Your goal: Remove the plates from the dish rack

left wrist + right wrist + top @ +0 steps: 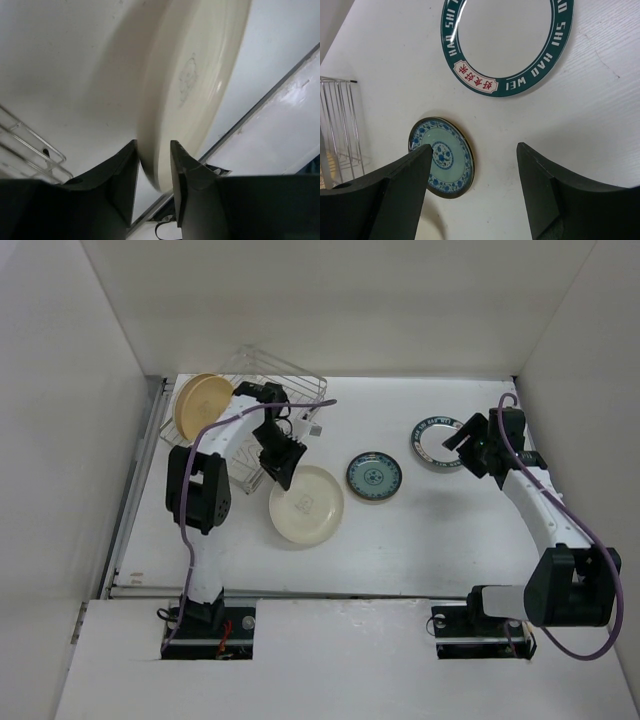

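Dish rack (268, 400) of silver wire sits just behind and to the left of the left gripper (283, 478). A tan plate (203, 405) leans at the rack's left end, farther left of that gripper. In the left wrist view a few rack wires (30, 150) show low on the left, beside the fingers (120, 175). The left gripper (154, 147) has the rim of a cream plate (312, 508) between its two dark fingers, which stand close on either side of the rim. The edge is blurred, so I cannot tell whether the pads press it or stand just off it. From the fingertips the cream plate (200, 75) spreads away over the white table (420, 540), its pale face and faint centre mark turned to the camera. To the right of the left gripper, just beside the cream plate's right edge, a small teal patterned plate (374, 477) lies flat on the table. Farther right lies a white plate with a dark green lettered rim (437, 443), directly at the right gripper (458, 440). The right gripper (474, 147) hangs with its jaws spread wide and nothing between them. In the right wrist view the white plate (507, 45) lies ahead of the fingertips, the teal patterned plate (441, 156) by the tip of the left-hand finger, and the rack (340, 125) far off to the left.
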`<state>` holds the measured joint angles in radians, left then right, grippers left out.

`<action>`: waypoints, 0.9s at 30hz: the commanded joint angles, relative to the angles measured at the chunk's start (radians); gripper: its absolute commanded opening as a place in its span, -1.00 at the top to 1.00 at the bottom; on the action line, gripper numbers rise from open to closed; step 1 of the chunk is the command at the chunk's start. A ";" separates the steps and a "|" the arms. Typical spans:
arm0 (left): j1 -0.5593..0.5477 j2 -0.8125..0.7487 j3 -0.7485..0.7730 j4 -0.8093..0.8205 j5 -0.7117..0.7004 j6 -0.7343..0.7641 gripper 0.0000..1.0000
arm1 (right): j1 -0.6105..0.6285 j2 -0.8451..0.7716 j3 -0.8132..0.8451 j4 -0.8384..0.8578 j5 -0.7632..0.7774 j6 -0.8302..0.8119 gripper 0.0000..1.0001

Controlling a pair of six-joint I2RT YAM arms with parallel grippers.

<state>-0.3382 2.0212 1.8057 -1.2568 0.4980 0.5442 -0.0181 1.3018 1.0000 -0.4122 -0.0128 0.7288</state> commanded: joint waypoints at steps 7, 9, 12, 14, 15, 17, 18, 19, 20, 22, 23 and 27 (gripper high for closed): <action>-0.039 0.036 -0.071 0.106 -0.088 -0.046 -0.24 | 0.007 -0.038 0.011 -0.010 0.001 -0.023 -0.48; -0.039 0.025 -0.071 0.123 -0.110 -0.061 -0.33 | 0.007 -0.038 0.011 -0.010 0.001 -0.023 -0.48; -0.048 0.007 -0.071 0.151 -0.165 -0.092 -0.37 | 0.007 -0.038 0.020 -0.010 0.001 -0.023 -0.48; -0.048 -0.035 -0.046 0.160 -0.187 -0.104 -0.37 | 0.007 -0.038 0.020 -0.010 0.001 -0.023 -0.48; -0.048 -0.051 -0.034 0.160 -0.206 -0.119 -0.37 | 0.007 -0.038 0.020 -0.010 0.001 -0.023 -0.48; -0.048 -0.103 0.018 0.160 -0.236 -0.138 -0.37 | 0.007 -0.038 0.020 -0.010 0.010 -0.023 -0.48; -0.048 -0.122 0.036 0.160 -0.283 -0.153 -0.40 | 0.007 -0.038 0.020 -0.010 0.010 -0.032 -0.48; -0.048 -0.137 0.053 0.160 -0.318 -0.153 -0.40 | 0.007 -0.038 0.020 -0.010 0.010 -0.032 -0.48; -0.048 -0.171 0.069 0.175 -0.358 -0.168 -0.43 | 0.007 -0.038 0.009 -0.010 0.010 -0.032 -0.48; -0.048 -0.209 0.115 0.204 -0.454 -0.178 -0.46 | 0.007 -0.038 -0.003 0.000 0.010 -0.032 -0.48; -0.048 -0.210 0.115 0.204 -0.472 -0.178 -0.46 | 0.007 -0.038 -0.003 0.000 0.010 -0.032 -0.48; -0.048 -0.230 0.190 0.185 -0.438 -0.199 -0.52 | 0.007 -0.029 -0.003 0.000 0.010 -0.043 -0.48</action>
<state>-0.3866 1.8355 1.9453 -1.0546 0.0990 0.3771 -0.0181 1.2900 0.9989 -0.4194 -0.0116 0.7094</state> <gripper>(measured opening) 0.754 0.741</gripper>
